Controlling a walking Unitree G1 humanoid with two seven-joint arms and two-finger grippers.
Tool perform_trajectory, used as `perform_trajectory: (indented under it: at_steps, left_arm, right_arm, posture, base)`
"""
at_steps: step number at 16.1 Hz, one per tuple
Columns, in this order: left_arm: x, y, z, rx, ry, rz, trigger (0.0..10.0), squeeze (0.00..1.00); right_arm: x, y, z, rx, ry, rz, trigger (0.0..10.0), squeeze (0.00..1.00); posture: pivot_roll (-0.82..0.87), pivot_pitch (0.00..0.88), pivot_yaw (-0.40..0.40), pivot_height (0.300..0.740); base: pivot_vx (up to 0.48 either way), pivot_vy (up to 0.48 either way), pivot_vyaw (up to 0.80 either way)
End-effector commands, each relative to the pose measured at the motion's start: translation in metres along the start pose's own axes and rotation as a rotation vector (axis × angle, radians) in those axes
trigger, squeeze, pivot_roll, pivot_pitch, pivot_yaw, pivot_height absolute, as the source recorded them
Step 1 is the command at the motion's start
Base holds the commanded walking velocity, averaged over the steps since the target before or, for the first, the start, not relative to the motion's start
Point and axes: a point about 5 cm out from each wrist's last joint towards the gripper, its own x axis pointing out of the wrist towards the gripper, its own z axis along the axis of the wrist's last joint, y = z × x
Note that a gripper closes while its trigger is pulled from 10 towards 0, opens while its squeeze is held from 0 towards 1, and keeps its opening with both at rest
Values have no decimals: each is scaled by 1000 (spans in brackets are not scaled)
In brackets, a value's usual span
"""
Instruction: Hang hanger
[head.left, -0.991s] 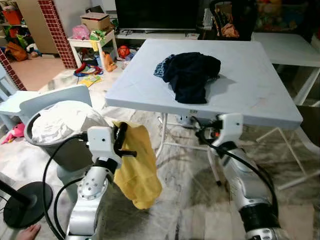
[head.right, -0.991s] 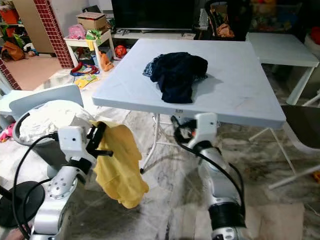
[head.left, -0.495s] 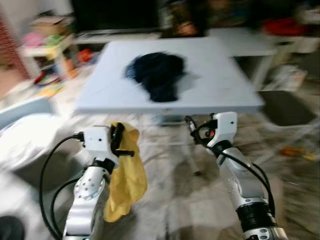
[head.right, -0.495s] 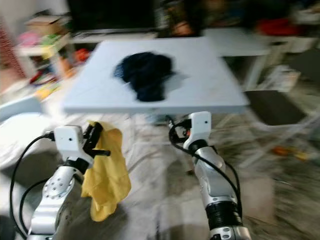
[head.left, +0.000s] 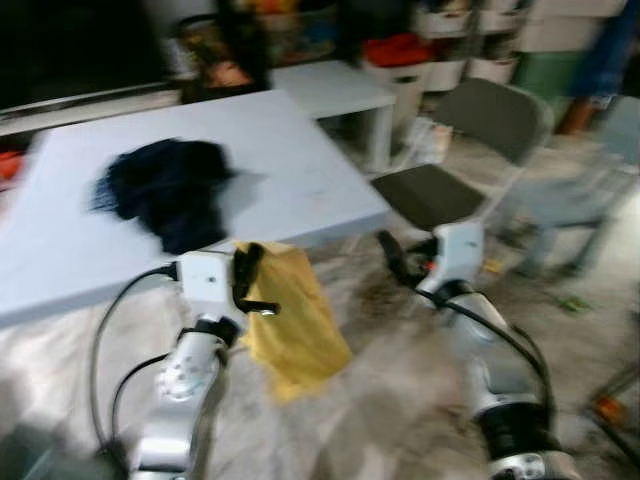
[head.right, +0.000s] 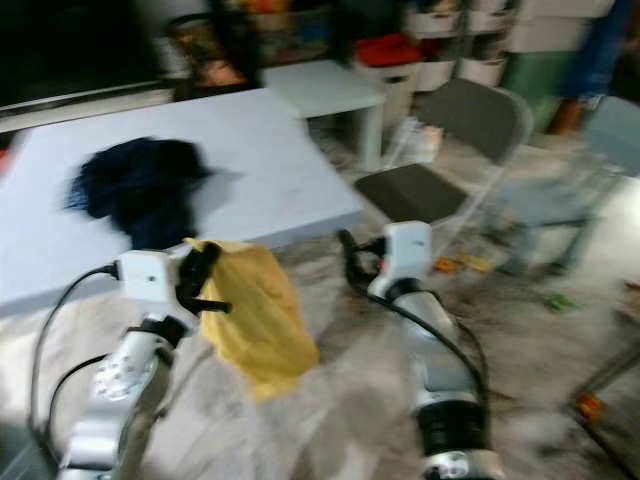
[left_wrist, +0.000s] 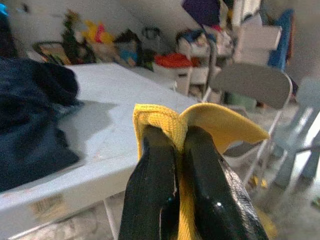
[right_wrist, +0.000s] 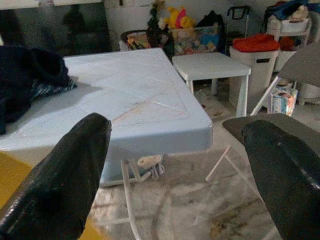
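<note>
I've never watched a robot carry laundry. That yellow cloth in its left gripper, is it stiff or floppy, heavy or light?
Probably floppy: the yellow cloth droops from the left gripper, folded over its shut fingers. Likely light, since that single pinch holds it. It may swing as the robot turns.

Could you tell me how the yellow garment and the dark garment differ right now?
The yellow garment hangs in the air, pinched in the shut left claw, while the dark garment lies on the white table, untouched. The yellow one drapes downward in a long fold; the dark one sits crumpled in a low heap. Both are soft cloth, and neither is on a hanger.
</note>
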Motion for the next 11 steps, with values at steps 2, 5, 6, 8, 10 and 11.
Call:
perform_trajectory:
  at_steps: [2,5,6,8,10,11]
  left_arm:
    - [3,-2,10,0,-48,-7,10000,0]
    - [4,-3,10,0,-45,-12,10000,0]
    - [4,-2,8,-4,-33,2,10000,0]
    - [6,-1,5,-24,-5,39,10000,0]
    - [6,-4,4,-54,4,22,10000,0]
    - [6,-5,3,-59,6,19,10000,0]
  right_arm:
    - [-1,-7,3,-17,-3,-18,10000,0]
    - [-1,-8,2,-17,0,-20,10000,0]
    - [-1,-7,1,-17,1,-20,10000,0]
    - [-1,-7,0,-16,6,-18,10000,0]
    - [-2,-6,-2,-14,12,-17,10000,0]
    - [-2,-6,-2,-13,14,-17,10000,0]
  posture:
    - [-60,0,44,740]
    - [-61,0,47,740]
    - [-62,0,46,740]
    - [-60,0,44,740]
    - [-59,0,43,740]
    - [-60,0,44,740]
  base:
    - [279,0,-706]
    - [279,0,-390]
    - [0,0,0]
    - [0,0,0]
    - [0,0,0]
    - [0,0,0]
